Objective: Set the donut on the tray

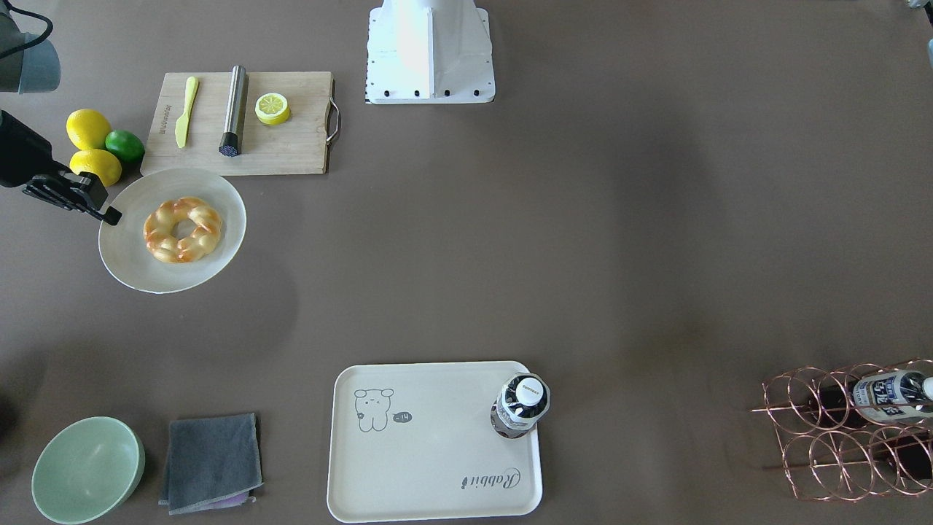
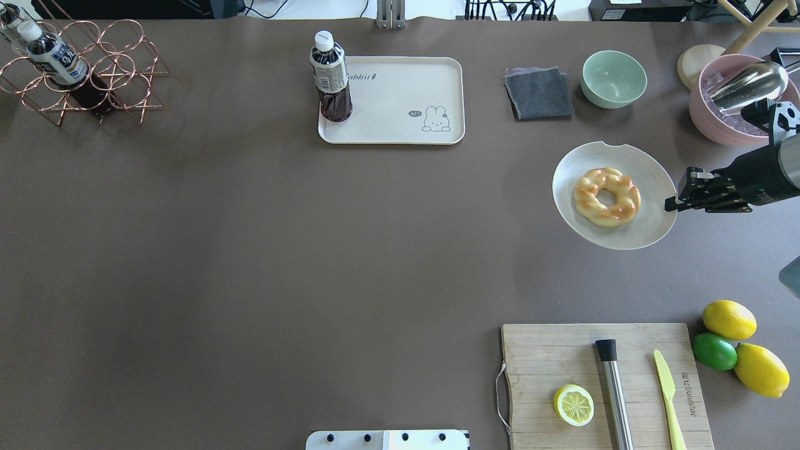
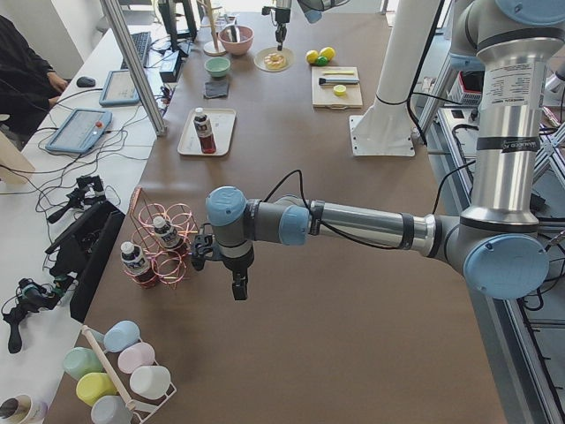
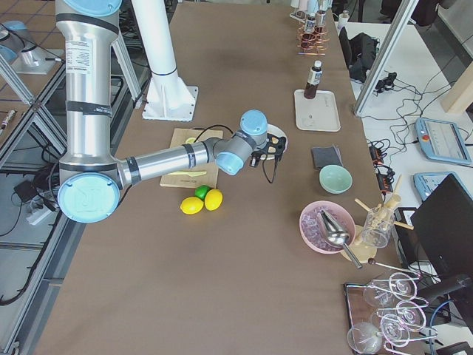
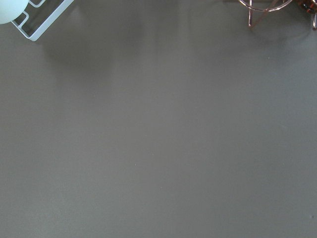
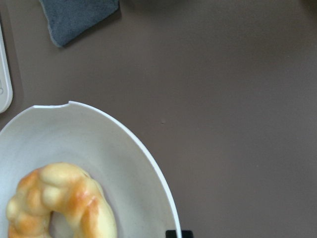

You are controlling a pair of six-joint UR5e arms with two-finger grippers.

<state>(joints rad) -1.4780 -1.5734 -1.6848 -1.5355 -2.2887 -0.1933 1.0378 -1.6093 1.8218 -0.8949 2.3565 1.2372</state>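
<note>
Lying on the plate (image 6: 133,163), the donut (image 6: 64,198) appears cropped close up.

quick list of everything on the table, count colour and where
donut: 1, golden-orange, on the plate
plate: 1, off-white, table's right side
tray: 1, cream, far centre
bottle: 1, dark, white cap, upright on tray corner
wire rack: 1, copper, far left, holding bottles
cloth: 1, grey, right of tray
bowl: 1, pale green, beside cloth
pink bowl: 1, far right, metal scoop inside
cutting board: 1, wooden, near right
lemon half: 1, yellow, on board
metal rod: 1, silver, on board
knife: 1, yellow-green, on board
lemons: 2, yellow, right of board
lime: 1, green, between lemons
right gripper: 1, black, beside plate's rim
left gripper: 1, black, over bare table near rack
</note>
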